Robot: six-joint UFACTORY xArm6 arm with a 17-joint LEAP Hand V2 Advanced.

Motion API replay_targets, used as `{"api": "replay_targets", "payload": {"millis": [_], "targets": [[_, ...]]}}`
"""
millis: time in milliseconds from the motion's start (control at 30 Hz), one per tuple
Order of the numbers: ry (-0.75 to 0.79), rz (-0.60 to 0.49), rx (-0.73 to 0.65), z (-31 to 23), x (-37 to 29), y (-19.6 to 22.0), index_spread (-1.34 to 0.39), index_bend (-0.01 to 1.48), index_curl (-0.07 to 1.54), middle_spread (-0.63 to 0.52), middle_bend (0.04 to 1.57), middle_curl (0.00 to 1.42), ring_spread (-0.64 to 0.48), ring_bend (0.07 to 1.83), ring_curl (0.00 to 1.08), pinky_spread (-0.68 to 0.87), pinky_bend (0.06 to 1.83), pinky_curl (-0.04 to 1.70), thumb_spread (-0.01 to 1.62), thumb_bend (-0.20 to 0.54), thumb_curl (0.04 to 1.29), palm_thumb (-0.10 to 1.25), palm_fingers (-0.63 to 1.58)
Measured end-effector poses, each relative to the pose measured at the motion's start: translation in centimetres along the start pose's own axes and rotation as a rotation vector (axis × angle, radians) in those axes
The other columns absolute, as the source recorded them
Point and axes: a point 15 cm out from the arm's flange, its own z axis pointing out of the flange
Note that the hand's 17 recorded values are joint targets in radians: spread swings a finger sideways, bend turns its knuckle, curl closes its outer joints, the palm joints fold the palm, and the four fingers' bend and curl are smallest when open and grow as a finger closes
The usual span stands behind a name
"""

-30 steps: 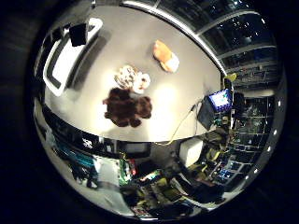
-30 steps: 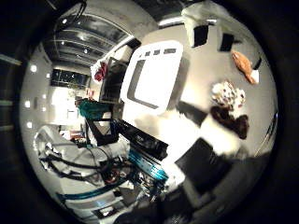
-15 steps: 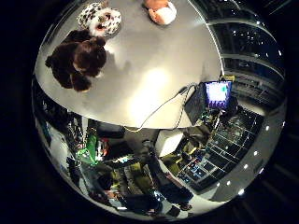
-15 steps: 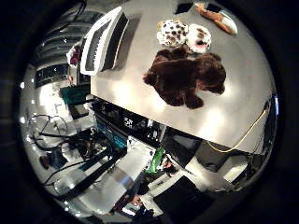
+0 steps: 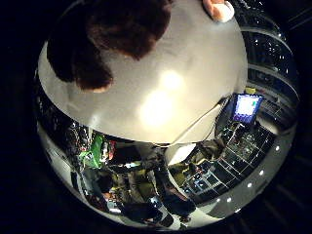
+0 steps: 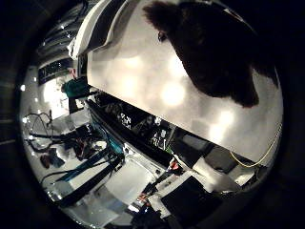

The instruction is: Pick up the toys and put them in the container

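fingers – can't tell | brown plush toy (image 6: 214,47) close on table (image 5: 161,97) | white container (image 6: 97,24) – contents unseen

So the brown plush (image 5: 105,36) is filling a big chunk of the view, lying on the white table (image 5: 161,97) and clearly close to the palm. An orange-and-white toy (image 5: 218,9) sits on the same table, well apart from it. Past the table edge there's a lit monitor (image 5: 247,107) among clutter.
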Motion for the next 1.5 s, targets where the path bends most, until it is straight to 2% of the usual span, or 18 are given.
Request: {"api": "replay_targets", "payload": {"millis": [300,367,500,600,633,700,733,767,833,900,1033,1133,1333,1500], "targets": [[-0.008,-0.002,-0.006,1.0,0.1,-0.6,-0.41,0.16,0.25,-0.03,0.19,0.31,0.14,0.31,0.24,0.38,0.46,0.33,0.9,-0.021,0.35,0.81,0.04],[-0.001,-0.003,0.007,1.1,0.3,-1.2,-0.41,0.16,0.26,-0.04,0.19,0.31,0.12,0.32,0.25,0.37,0.46,0.33,0.9,-0.022,0.35,0.83,0.07],[0.018,-0.014,0.037,1.2,0.1,-2.6,-0.42,0.16,0.26,-0.09,0.24,0.32,0.01,0.35,0.25,0.33,0.48,0.32,0.88,-0.02,0.36,0.86,0.27],[0.024,-0.013,0.058,1.2,0.2,-3.2,-0.43,0.17,0.27,-0.16,0.33,0.35,-0.13,0.47,0.27,0.19,0.46,0.3,0.87,-0.022,0.37,0.89,0.48],[0.027,-0.012,0.065,1.1,0.3,-3.3,-0.44,0.16,0.27,-0.19,0.35,0.36,-0.2,0.58,0.29,0.1,0.48,0.29,0.87,-0.024,0.37,0.9,0.63],[0.032,-0.012,0.076,1.1,0.4,-3.6,-0.46,0.16,0.26,-0.23,0.41,0.38,-0.26,0.66,0.31,-0.02,0.52,0.29,0.86,-0.023,0.37,0.9,0.79],[0.032,-0.013,0.077,1.0,0.4,-3.6,-0.47,0.16,0.26,-0.25,0.46,0.39,-0.3,0.71,0.32,-0.15,0.6,0.29,0.86,-0.025,0.38,0.91,1.0],[0.035,-0.013,0.081,1.0,0.4,-3.7,-0.48,0.18,0.28,-0.27,0.5,0.42,-0.33,0.77,0.36,-0.28,0.67,0.32,0.85,-0.024,0.38,0.91,1.09],[0.036,-0.015,0.081,1.0,0.5,-3.7,-0.5,0.25,0.33,-0.29,0.6,0.47,-0.33,0.83,0.41,-0.45,0.79,0.36,0.84,-0.025,0.38,0.92,1.23],[0.038,-0.02,0.079,1.0,0.5,-3.7,-0.5,0.34,0.39,-0.28,0.68,0.51,-0.31,0.87,0.43,-0.5,0.83,0.38,0.84,-0.026,0.38,0.92,1.3],[0.039,-0.022,0.078,1.0,0.6,-3.7,-0.4,0.71,0.58,-0.19,0.95,0.6,-0.24,1.06,0.5,-0.44,0.98,0.47,0.85,-0.026,0.39,0.92,1.41],[0.038,-0.019,0.078,1.0,0.8,-3.5,-0.32,0.91,0.66,-0.15,1.08,0.64,-0.2,1.19,0.55,-0.36,1.12,0.55,0.85,-0.026,0.39,0.92,1.37],[0.043,0.007,0.091,0.3,1.8,-2.9,-0.24,1.06,0.7,-0.11,1.2,0.66,-0.18,1.32,0.58,-0.26,1.25,0.65,0.85,-0.015,0.42,0.95,1.28],[0.076,0.034,0.137,-2.4,2.9,-2.6,-0.21,1.1,0.7,-0.1,1.25,0.66,-0.17,1.36,0.59,-0.23,1.28,0.71,0.85,-0.01,0.48,1.01,1.24]]}}
